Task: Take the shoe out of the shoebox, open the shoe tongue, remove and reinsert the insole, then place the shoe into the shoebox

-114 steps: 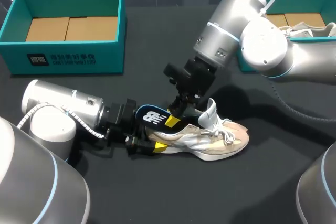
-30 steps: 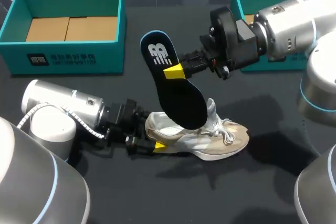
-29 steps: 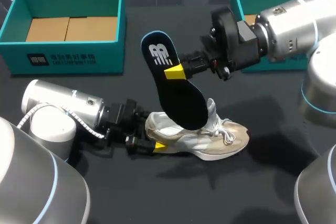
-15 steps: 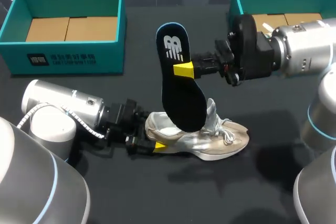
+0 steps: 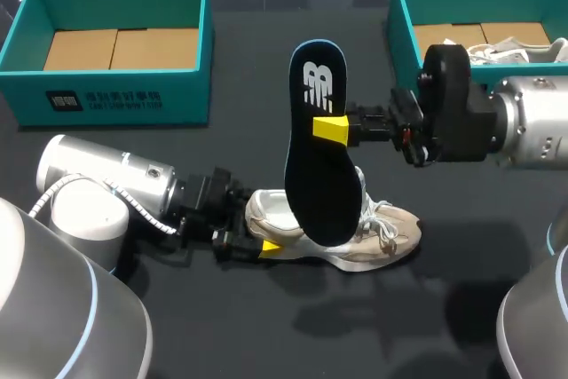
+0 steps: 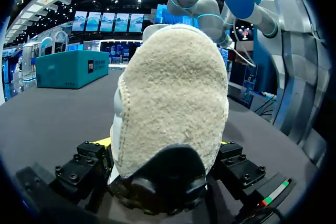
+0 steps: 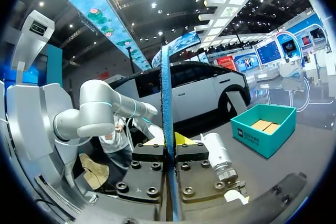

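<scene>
— Whereabouts of the beige and silver lace-up sneaker [image 5: 382, 235]?

— Sits sole-down on the black tabletop [image 5: 266, 326], outside both boxes, toe toward the right arm's side, heel toward the left arm.

— And the left end effector [image 5: 257, 232]?

— Clenched on the sneaker's heel, one yellow-tipped finger against each flank. From the left wrist, just the fuzzy pale heel filling the gap between the fingers.

— The right end effector [image 5: 330, 128]?

— Grasps the dark, blue-rimmed foam insole [image 5: 315, 175] by one long edge, about mid-length, reaching in from the right. Holds it in the air, nearly upright, the heel end with its white logo on top and the toe end down over the sneaker's opening. Touching the sneaker or just above it: cannot tell. From the right wrist, only a thin blue edge pinched between the fingers.

— Anything else on the tabletop?

— Left teal shoebox [image 5: 115, 95] at the far left corner, brown cardboard floor showing. Right teal shoebox [image 5: 401, 6] at the far right, with another pale shoe [image 5: 524, 46] lying inside.
</scene>
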Action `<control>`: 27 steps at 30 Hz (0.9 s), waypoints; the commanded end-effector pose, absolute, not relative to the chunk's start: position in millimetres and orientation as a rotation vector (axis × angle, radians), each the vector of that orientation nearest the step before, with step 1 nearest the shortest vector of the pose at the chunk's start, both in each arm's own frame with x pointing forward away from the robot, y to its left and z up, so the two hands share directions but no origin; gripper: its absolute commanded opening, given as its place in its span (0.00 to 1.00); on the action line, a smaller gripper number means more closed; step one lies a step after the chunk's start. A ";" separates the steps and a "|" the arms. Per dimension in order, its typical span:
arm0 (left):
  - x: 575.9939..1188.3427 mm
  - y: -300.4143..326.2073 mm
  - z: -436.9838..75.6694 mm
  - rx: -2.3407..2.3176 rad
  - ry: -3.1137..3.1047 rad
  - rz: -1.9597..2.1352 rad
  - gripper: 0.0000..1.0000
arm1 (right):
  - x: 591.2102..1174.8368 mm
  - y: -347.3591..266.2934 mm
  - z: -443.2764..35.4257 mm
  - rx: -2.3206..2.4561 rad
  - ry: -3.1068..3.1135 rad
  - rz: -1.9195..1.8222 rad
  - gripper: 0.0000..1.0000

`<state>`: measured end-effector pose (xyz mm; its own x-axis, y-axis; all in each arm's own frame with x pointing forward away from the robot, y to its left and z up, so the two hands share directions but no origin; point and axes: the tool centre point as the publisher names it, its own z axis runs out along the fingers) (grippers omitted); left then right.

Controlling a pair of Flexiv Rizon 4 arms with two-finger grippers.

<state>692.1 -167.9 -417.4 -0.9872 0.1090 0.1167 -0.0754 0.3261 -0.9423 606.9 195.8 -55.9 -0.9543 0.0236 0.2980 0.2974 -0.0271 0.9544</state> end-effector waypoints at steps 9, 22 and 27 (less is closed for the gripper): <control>692.9 -169.3 -418.6 -0.032 -2.424 1.736 0.00 | 601.2 188.6 -59.8 -0.457 -2.073 -2.105 0.00; 693.6 -168.1 -416.1 -0.023 -2.443 1.729 0.34 | 601.4 188.5 -60.1 -0.457 -2.072 -2.106 0.00; 694.0 -162.6 -413.2 -0.023 -2.458 1.717 1.00 | 601.4 188.5 -60.1 -0.457 -2.072 -2.106 0.00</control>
